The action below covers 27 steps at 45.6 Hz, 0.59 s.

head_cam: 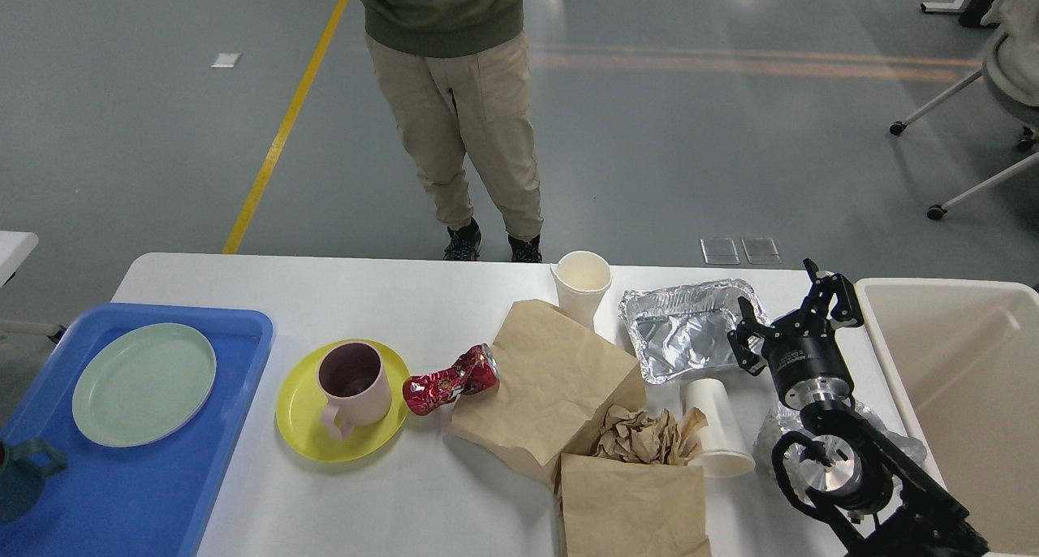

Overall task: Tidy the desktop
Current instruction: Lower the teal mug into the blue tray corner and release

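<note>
Because the desktop (325,285) fills the lower half of the head view, its load splits plainly into keepers and rubbish. At nine o'clock a blue tray (235,362) holds a pale green plate (144,382), with a dark mug (24,459) half cut off at the picture's edge; that looks like the place for dishes. Just right of it a pink mug (351,382) stands upright on a yellow plate (300,423), not yet on the tray. A crushed red can (450,378) lies touching the edge of a brown paper bag (544,378) at the centre. Toward six o'clock sit crumpled paper (641,435) and a second bag (633,504). One paper cup (581,285) stands at twelve o'clock, another (714,427) lies tipped beside a foil tray (690,330).

At three o'clock a beige bin (958,362) waits, probably for the rubbish. My right gripper (791,317) hangs between the foil tray and the bin, fingers spread and holding nothing, likely placed there because the throwaways are closest. My left gripper is out of sight.
</note>
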Tool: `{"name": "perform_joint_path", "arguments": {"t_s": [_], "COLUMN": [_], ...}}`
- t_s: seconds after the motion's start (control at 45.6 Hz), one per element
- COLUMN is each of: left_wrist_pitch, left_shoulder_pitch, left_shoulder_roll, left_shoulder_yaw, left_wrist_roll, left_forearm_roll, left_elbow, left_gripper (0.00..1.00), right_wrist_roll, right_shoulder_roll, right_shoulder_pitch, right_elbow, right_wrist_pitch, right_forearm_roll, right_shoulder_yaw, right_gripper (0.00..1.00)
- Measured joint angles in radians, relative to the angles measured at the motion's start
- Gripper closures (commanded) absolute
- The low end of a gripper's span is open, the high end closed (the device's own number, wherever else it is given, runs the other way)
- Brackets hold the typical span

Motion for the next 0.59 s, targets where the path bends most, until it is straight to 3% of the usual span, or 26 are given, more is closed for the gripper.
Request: {"name": "perform_joint_path", "arguments": {"t_s": [0.197, 0.417, 0.461, 0.57, 0.592], "left_wrist_pitch": [0.017, 0.037, 0.054, 0.119, 0.131], "left_shoulder_pitch": [0.029, 0.049, 0.060, 0.083, 0.084], "left_shoulder_roll": [-0.010, -0.011, -0.013, -0.018, -0.018], "left_shoulder_yaw": [-0.017, -0.018, -0.019, -0.022, -0.022], "left_wrist_roll": [0.000, 0.001, 0.000, 0.000, 0.000], "left_forearm_roll": [-0.010, -0.029, -0.047, -0.112, -0.122], "left_elbow": [0.001, 0.001, 0.001, 0.000, -0.001], "left_gripper": [0.97, 0.82, 0.70, 0.18, 0.15], "right_wrist_roll": [0.000, 0.000, 0.000, 0.000, 0.000], "right_shoulder_roll": [0.000, 0.000, 0.000, 0.000, 0.000], "right_shoulder_pitch": [0.000, 0.000, 0.000, 0.000, 0.000], "right_elbow": [0.000, 0.001, 0.001, 0.001, 0.001], "right_wrist_pitch": [0.000, 0.000, 0.000, 0.000, 0.000], "right_forearm_roll": [0.000, 0.000, 0.000, 0.000, 0.000], "right_shoulder_yaw": [0.000, 0.000, 0.000, 0.000, 0.000], "right_gripper": [0.00, 0.00, 0.00, 0.00, 0.00]}}
